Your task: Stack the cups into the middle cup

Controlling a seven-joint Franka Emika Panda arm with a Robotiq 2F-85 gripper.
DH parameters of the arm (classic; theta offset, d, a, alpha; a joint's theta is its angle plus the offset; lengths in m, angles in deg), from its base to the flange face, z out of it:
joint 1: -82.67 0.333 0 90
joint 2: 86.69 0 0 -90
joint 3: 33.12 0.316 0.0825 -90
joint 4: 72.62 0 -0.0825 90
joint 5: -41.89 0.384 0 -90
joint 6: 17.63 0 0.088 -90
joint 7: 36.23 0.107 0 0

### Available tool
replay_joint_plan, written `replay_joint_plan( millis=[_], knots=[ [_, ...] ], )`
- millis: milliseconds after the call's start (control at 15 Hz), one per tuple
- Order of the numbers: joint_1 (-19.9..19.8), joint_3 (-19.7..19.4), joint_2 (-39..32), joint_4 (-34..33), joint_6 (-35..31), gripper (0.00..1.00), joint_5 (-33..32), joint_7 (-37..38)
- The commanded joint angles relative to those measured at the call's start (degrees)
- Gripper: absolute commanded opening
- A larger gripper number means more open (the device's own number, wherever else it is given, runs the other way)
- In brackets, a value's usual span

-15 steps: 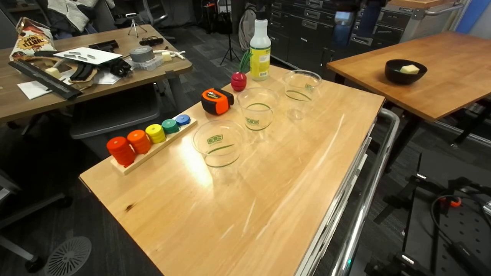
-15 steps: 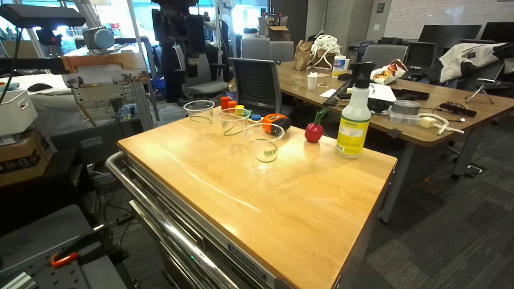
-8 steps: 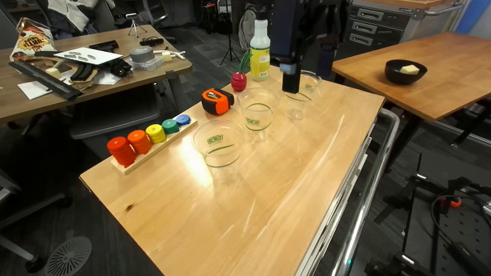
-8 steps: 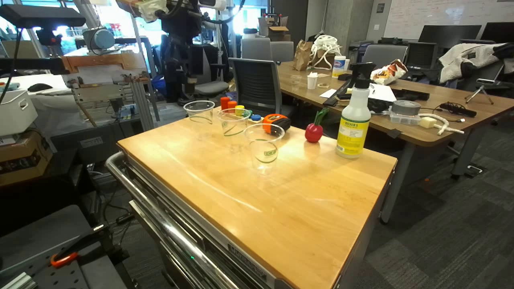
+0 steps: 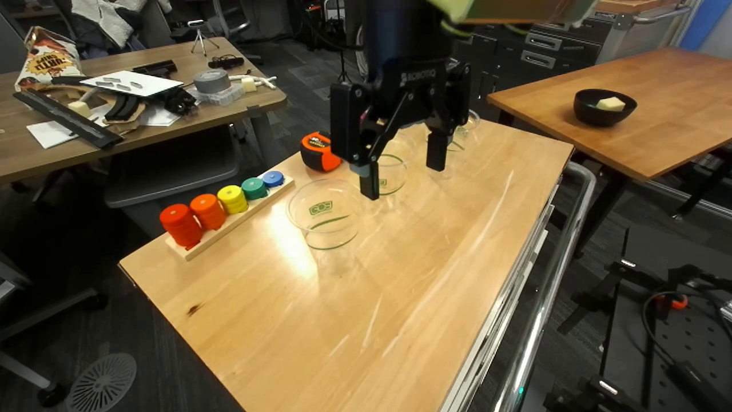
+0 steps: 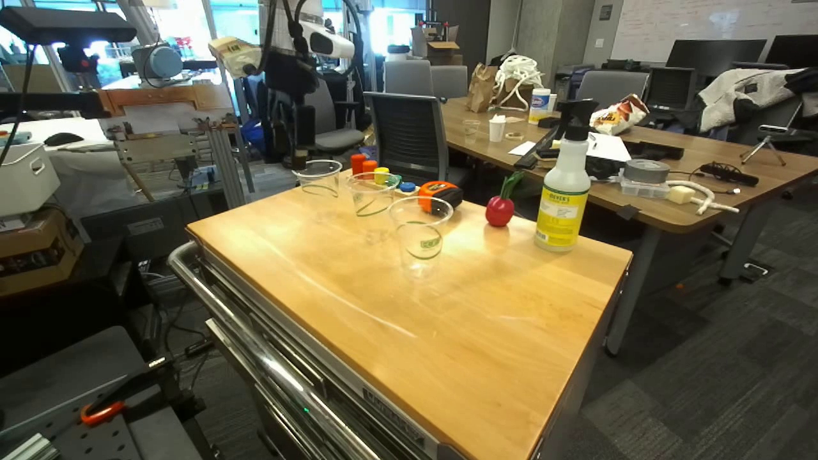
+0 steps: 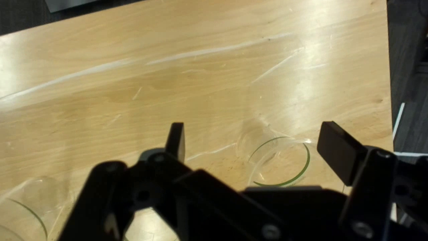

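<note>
Cups (image 6: 372, 204), three, clear and alike, stand upright and apart in a row on the wooden top (image 5: 434, 326), none nested; I judge the step in hand to be the approach to the first outer cup.

Leftmost in an exterior view are the coloured rings (image 5: 232, 200), then, near them, the left cup (image 5: 327, 226), with an orange and black tape measure (image 5: 320, 153) beyond it. Next the gripper (image 5: 404, 173) hangs in the air, jaws wide and holding nothing. Between its fingertips (image 5: 372, 186), as seen from there, shows the middle cup (image 5: 394, 178), partly covered, which is to take the others; further along, the right cup (image 5: 460, 140) is partly covered too. At the right end, in an exterior view, stands the spray bottle (image 6: 562, 207).

Across the wrist view, a cup (image 7: 21, 214) cut off by the frame lies at lower left; another cup (image 7: 279, 160), partly hidden by the gripper, shows in the gap between the fingertips, nearer the one on the right. I take this to be the left cup, though the view alone does not settle it. The next move probably calls for a small shift to centre on that rim, a descent until the fingertips straddle the wall, and a soft grip, since a thin-looking wall may buckle.
</note>
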Motion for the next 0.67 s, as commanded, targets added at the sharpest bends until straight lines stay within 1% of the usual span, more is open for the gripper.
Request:
replay_joint_plan(
  millis=[0, 267, 467, 533, 600],
  knots=[
    [1.1, -0.2, -4.7, -2.7, -6.1, 1.0, -1.1, 6.9],
    [2.4, -0.8, -8.2, -4.2, -11.7, 1.0, -3.3, 12.8],
    [3.6, -1.3, -10.2, -4.9, -12.7, 1.0, -6.5, 16.7],
    [3.9, -1.6, -10.6, -4.9, -12.5, 0.75, -8.0, 18.2],
    [4.3, -1.9, -11.0, -4.9, -12.2, 0.74, -9.4, 19.7]
  ],
)
